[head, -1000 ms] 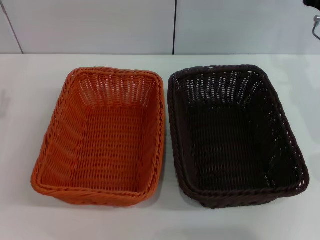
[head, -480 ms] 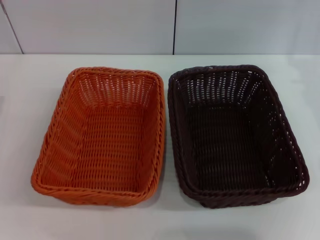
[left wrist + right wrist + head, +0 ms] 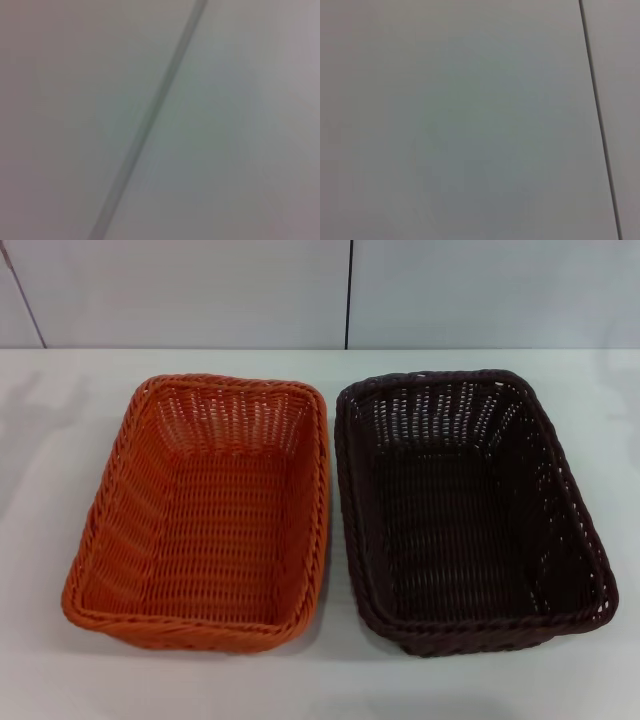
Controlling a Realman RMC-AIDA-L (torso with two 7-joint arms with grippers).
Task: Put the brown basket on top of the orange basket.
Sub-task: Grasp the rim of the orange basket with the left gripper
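Note:
The orange basket (image 3: pixel 205 510) sits on the white table on the left in the head view. The brown basket (image 3: pixel 465 505) sits right beside it on the right, their long rims almost touching. Both stand upright and are empty. Neither gripper shows in any view. The left wrist view and the right wrist view show only a plain pale surface with a dark seam.
The white table (image 3: pixel 320 680) runs under both baskets, with bare strips in front and at both sides. A pale wall with a dark vertical seam (image 3: pixel 349 295) stands behind the table's far edge.
A dark gripper part at the top right corner of the head view one second ago has left the view. The baskets have not moved.

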